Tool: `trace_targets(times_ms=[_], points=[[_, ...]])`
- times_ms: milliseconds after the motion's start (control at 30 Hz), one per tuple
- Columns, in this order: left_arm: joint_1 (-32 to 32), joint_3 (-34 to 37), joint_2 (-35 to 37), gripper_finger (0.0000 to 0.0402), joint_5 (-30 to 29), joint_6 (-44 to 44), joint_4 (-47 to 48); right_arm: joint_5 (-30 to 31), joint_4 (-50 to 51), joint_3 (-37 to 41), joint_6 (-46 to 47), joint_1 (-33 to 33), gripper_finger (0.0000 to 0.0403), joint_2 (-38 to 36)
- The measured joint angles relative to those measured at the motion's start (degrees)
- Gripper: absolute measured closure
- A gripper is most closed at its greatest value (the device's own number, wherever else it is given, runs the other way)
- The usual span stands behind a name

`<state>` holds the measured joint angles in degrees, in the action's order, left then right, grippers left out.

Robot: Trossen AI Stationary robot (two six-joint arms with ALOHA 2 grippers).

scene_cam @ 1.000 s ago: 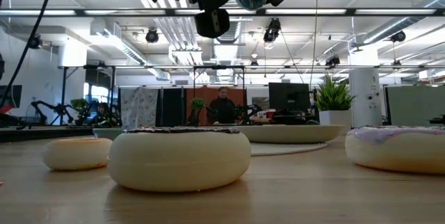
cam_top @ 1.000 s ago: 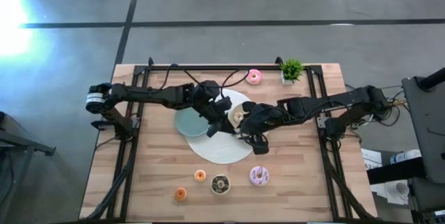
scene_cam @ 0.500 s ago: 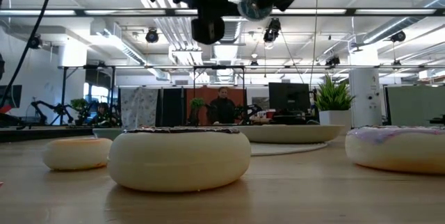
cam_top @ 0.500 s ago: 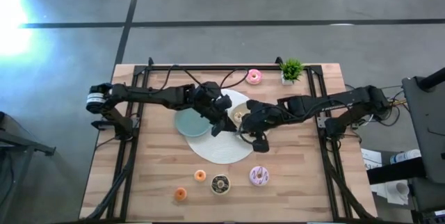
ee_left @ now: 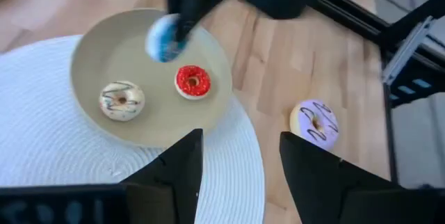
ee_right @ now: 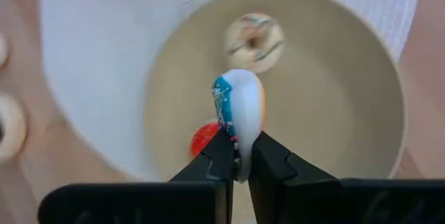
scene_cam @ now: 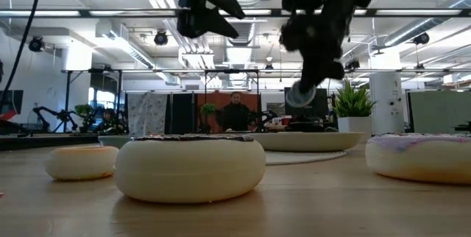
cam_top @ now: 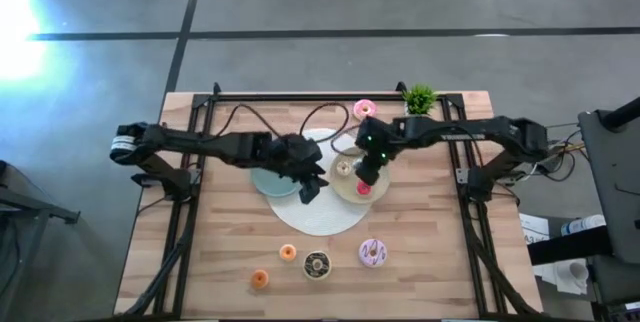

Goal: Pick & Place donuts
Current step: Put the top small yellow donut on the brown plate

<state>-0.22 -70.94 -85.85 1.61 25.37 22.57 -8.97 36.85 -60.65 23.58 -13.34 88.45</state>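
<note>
Blue-iced donut [ee_right: 237,123] pinched edge-on in my right gripper [ee_right: 238,156], hanging over beige plate [ee_left: 97,57]. Red donut [ee_left: 192,81] and pale drizzled donut [ee_left: 122,101] lie in that plate, apart. Plate sits on white woven mat [cam_top: 318,217]. Left gripper [ee_left: 240,158] fingers spread, nothing held, above mat. Lilac donut [ee_left: 316,122] on bare wooden table [cam_top: 210,252], near mat.

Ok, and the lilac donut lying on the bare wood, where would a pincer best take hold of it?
Probably from straight above, across its ring: the lilac donut lies flat, hole up, apart from the chocolate donut. The left pincer is open; the right pincer holds a blue-iced donut.
</note>
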Motion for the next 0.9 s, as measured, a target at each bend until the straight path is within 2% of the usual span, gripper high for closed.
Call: trace_targets(times_ms=[200, 400, 600, 900], points=[[-4.3, 0.0, 0.6, 0.0238, -6.6, 1.5, 1.2, -5.6, -1.2, 0.2, -0.4, -5.7, 0.0385, 8.0], [-4.6, 0.0, 0.6, 0.0239, -8.2, 4.2, 4.3, -5.7, -1.5, -3.5, -1.6, -6.1, 0.0368, 14.6], [-4.7, 0.0, 0.6, 0.0239, -8.8, 4.7, 4.9, 1.5, 2.8, -7.1, -4.0, -6.1, 0.0348, 16.3], [-4.7, 0.0, 0.6, 0.0239, -9.7, 4.3, 5.6, 7.1, 4.8, -9.8, -7.4, -6.2, 0.0293, 15.8]])
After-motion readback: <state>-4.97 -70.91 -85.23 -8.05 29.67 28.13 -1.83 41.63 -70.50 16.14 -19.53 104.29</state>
